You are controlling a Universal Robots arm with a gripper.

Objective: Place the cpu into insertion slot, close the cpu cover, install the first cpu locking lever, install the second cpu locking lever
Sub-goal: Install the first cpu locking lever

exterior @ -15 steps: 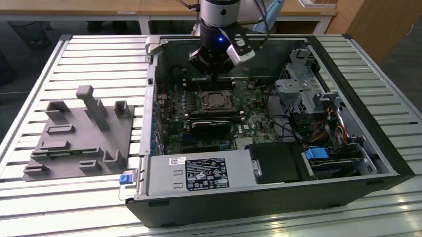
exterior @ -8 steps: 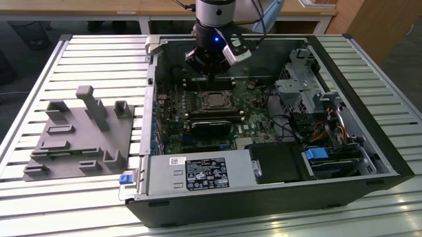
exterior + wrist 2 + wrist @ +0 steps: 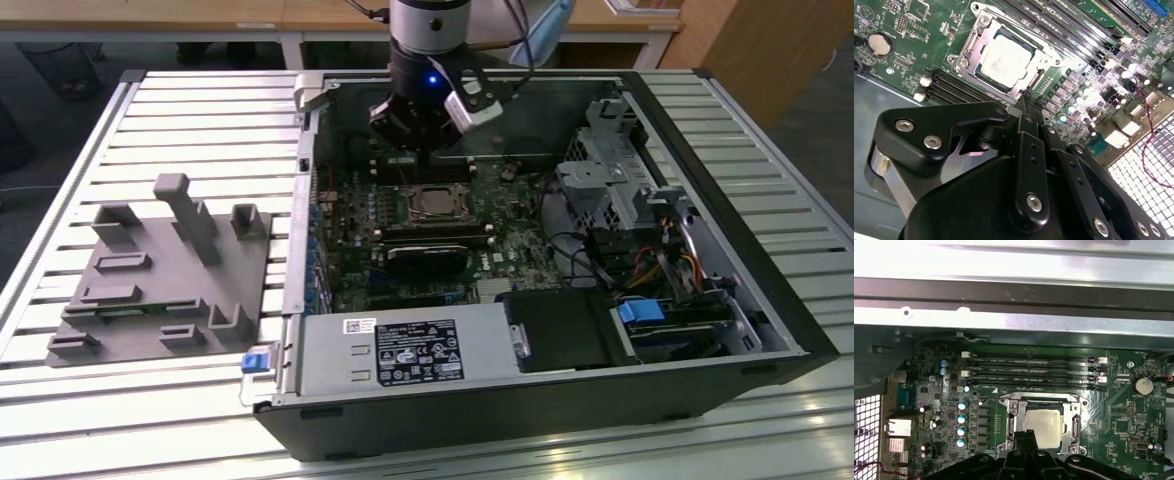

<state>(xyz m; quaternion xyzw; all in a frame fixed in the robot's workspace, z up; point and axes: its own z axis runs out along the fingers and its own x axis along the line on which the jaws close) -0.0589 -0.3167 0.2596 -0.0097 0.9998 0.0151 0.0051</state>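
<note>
Currently, cpu [image 3: 1004, 57] sits seated in the insertion slot [image 3: 1032, 81] on the green motherboard [image 3: 514, 260], with the cpu cover [image 3: 968, 50] lying flat around it. Hand [image 3: 1026, 100]: fingers pressed together, nothing seen between them, tips just beside the cover's edge; contact cannot be told. Exterior view: hand at 12 o'clock of the cpu, black heatsink [image 3: 427, 255] at 6 o'clock. Computer case [image 3: 534, 415] rests on the slatted table [image 3: 200, 110].

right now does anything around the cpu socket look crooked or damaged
Nothing stands out. The cpu sits flat and square, the cpu cover lies down around it, and the gripper is close by its edge.
</note>
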